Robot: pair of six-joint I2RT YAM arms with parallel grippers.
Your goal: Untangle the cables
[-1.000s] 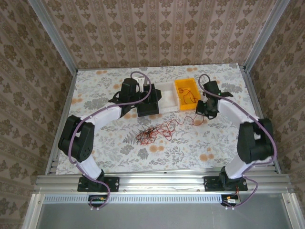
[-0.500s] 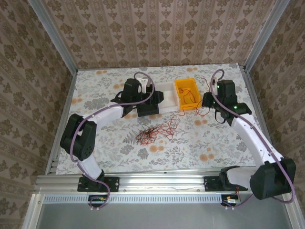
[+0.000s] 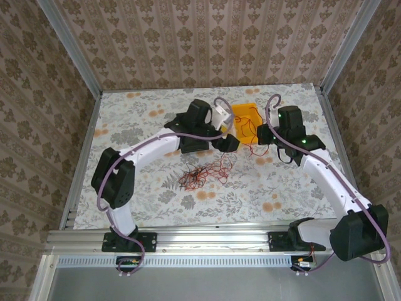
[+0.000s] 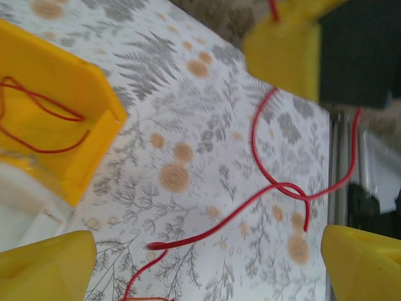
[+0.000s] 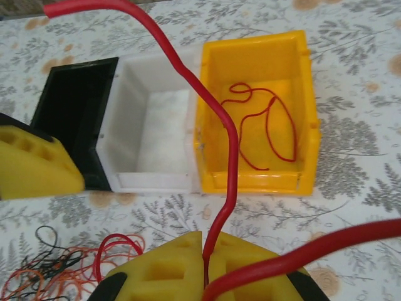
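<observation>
Red and thin, the tangle of cables (image 3: 202, 175) is lying on the patterned table (image 3: 125, 125), ahead of the arm bases and short of the bins. Just beyond it, the right gripper (image 5: 203, 254) is pinching one red wire (image 5: 229, 157) between its closed yellow pads. It is holding the wire off the table, and the strand is trailing back toward the heap. The left gripper (image 4: 207, 251) is hanging with its jaws spread wide and nothing between them. It is sitting over a loose run of wire on the table, just beside the yellow bin (image 5: 250, 182).

Over the last second the left arm has been swinging rightward, from above the white and black bins to the yellow one, near the right gripper. The right arm has been drawing its elbow back while keeping its strand pinched. One wire is probably being pulled free, with the left gripper coming in to help. The heap itself is looking unchanged.

Counting up: two arms are working. Three bins are standing in a row at the far side: the black bin (image 5: 75, 113), the white bin (image 5: 153, 182) and the yellow one. One sorted wire (image 5: 241, 93) is lying in the yellow bin and one is in the grip. The heap's strands are too knotted to count.
</observation>
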